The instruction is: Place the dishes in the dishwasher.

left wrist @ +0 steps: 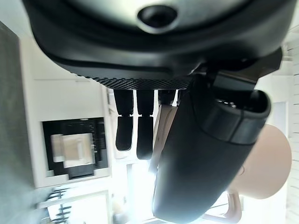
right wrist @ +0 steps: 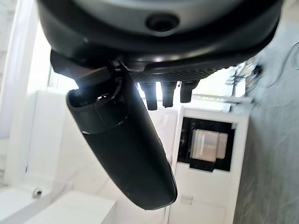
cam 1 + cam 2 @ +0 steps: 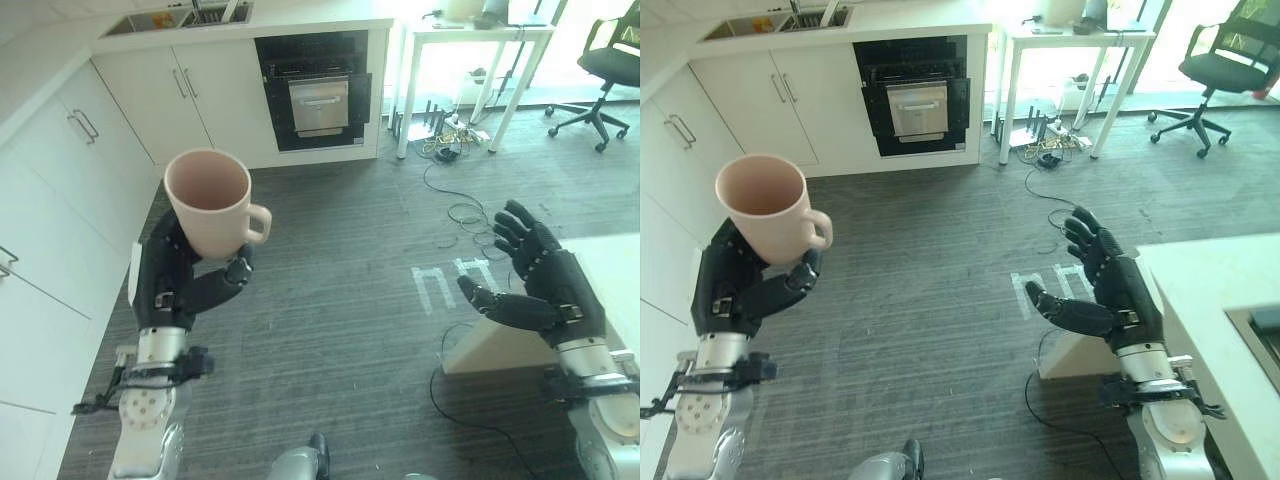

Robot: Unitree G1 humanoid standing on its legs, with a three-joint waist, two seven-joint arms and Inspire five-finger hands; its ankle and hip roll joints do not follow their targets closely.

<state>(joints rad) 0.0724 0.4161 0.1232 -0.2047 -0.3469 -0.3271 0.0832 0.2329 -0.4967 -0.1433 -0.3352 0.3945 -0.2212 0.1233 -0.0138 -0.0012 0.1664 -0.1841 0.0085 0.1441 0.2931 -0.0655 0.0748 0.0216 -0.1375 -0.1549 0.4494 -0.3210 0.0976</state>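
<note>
Pink mug [image 3: 210, 205]: matte pale pink, plain, no print or label visible on it, upright, mouth open to the camera, inside looks empty, handle [image 3: 259, 222] pointing toward the robot's right. It's up in the air over the grey floor [image 3: 340, 300], in front of the white cabinets [image 3: 60, 190], well apart from the open dishwasher [image 3: 318, 90] set in the far cabinet run.

Left hand [image 3: 175, 280]: curled around the mug's base and lower wall, thumb across the front, fingers behind.

Right hand [image 3: 1110, 290]: spread, fingers straight and splayed, thumb out, palm facing inward, holding nothing, just beside the white counter [image 3: 1220, 290].

Pale marks [image 3: 450, 280] on the floor between the hands; can't read them as text.

Far back: white table [image 3: 470, 40], office chair [image 3: 610, 65].
</note>
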